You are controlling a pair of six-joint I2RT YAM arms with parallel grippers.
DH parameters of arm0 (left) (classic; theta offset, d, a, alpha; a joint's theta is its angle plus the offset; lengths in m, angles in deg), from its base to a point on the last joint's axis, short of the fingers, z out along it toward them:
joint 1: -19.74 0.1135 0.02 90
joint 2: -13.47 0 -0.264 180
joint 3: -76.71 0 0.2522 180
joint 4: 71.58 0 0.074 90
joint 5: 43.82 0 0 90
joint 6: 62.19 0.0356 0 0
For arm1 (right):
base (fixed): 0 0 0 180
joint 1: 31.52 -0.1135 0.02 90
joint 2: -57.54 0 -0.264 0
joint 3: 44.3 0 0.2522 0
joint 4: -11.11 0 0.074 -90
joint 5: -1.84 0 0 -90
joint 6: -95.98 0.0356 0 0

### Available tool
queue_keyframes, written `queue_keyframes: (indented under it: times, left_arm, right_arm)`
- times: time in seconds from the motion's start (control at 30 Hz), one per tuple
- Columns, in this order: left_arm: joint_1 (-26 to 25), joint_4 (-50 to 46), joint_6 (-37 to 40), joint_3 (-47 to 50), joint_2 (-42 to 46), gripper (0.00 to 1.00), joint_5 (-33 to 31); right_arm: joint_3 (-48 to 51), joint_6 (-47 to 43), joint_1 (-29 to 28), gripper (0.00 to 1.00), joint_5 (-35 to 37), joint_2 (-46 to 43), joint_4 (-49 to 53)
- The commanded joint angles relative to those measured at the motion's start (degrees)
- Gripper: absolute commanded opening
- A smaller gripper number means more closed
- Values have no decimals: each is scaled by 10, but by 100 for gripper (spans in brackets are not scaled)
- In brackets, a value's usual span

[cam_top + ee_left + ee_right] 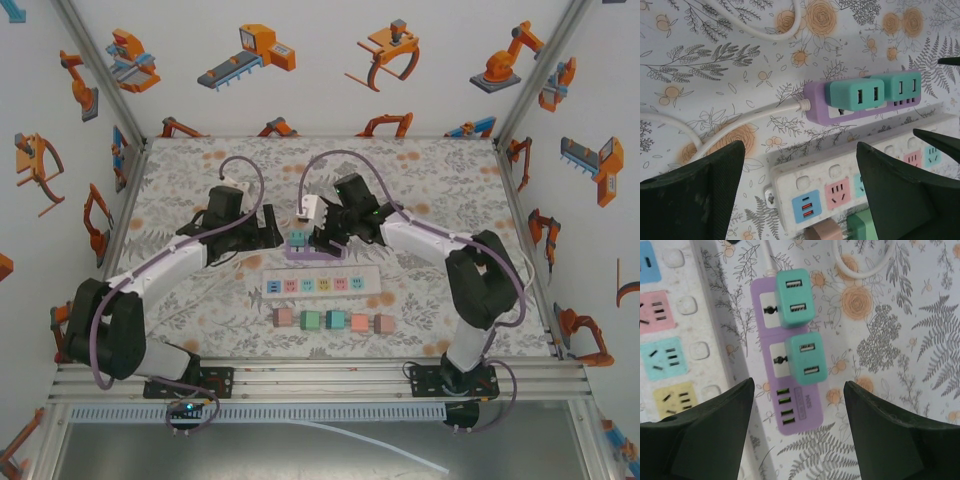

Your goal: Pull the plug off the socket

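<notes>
Floral-printed cloth (450, 180) covers the table, and white walls with orange robot stickers close it in on 3 sides. From the top camera, a small purple plastic power strip (305, 256) lies mid-table, just behind and parallel to a long white power strip with pastel sockets (372, 284). A row of 5 small coloured cube adapters (335, 321) sits nearer the arm bases. That view places the left gripper (270, 232) just left of the purple strip and the right gripper (322, 238) over its right end, though the jaws are too small there to judge. The wrist cameras supply the rest: the left gripper (800, 200) is spread wide with nothing between its dark fingers (695, 195) (the white strip (790, 175) lies below them), and the right gripper (797, 430) is less wide and empty. Seated in the purple strip (795, 422) are 2 teal rounded-square plastic plugs, the first plug (795, 297) nearer the cord end and the second plug (806, 359) beside it, nearer the strip's USB end. Each plug points its 2 USB slots straight up, away from the table. The strip's long axis runs left to right on the table, and its white cord (740, 125) leaves from the left end.
</notes>
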Motion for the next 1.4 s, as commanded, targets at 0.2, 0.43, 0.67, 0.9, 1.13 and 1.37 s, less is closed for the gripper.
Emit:
queue_keyframes:
  times: [0.2,0.43,0.67,0.9,1.13,1.37]
  left_arm:
    - [8,21,25,-28,-56,78,17]
    - [8,20,27,-41,-87,75,20]
    - [7,28,26,-49,-125,71,34]
    - [4,29,28,-48,-153,66,38]
    - [-1,-7,31,-48,-168,64,8]
    - [-12,-42,33,-39,-184,64,-38]
  right_arm:
    - [-82,-32,0,45,-65,66,37]
    - [-81,-42,-1,33,-86,72,37]
    - [-81,-44,-2,29,-97,75,33]
    - [-80,-44,-3,28,-99,76,33]
    - [-81,-44,-4,27,-99,70,35]
    - [-102,-44,-7,24,-92,62,57]
